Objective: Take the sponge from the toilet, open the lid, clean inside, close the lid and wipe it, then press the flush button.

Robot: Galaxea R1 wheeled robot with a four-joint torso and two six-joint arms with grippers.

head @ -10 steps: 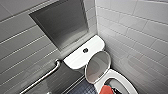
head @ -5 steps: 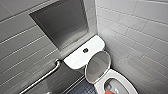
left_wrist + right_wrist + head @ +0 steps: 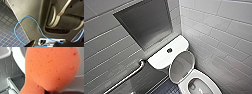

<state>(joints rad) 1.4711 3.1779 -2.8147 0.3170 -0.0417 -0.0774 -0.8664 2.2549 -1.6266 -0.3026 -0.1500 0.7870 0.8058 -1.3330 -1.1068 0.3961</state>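
Overall, pale tiled walls (image 3: 224, 42) meet in a corner, and a dark recessed panel (image 3: 146, 22) is set into the wall behind the toilet (image 3: 184, 72). The toilet is white and glossy and stands in that corner. Its rounded tank is against the wall below the panel, and the oval bowl (image 3: 214, 87) reaches toward the camera. The lid (image 3: 181, 65) is raised, showing its greyish inner face, and leans back toward the tank.

A metal grab bar (image 3: 127, 77) runs slantwise along the wall beside the tank. Dark small-tiled floor (image 3: 165, 90) shows between the bar and the bowl.

In the right wrist view the sponge (image 3: 51, 69) looms very large. It is orange-red and pitted with small holes, and it narrows toward a waist. White ceramic of the toilet curves behind it. The right gripper (image 3: 46, 91) is clamped on the sponge, and a dark bit of a finger shows against its narrow part.

The flush button (image 3: 169, 50) is small, dark and round, and sits in the middle of the tank top, well apart from the sponge.

In the left wrist view a blue cable (image 3: 25, 23) loops over the robot's grey body above the dark floor tiles. Whether the left gripper (image 3: 48, 45) is open or closed, I cannot tell.
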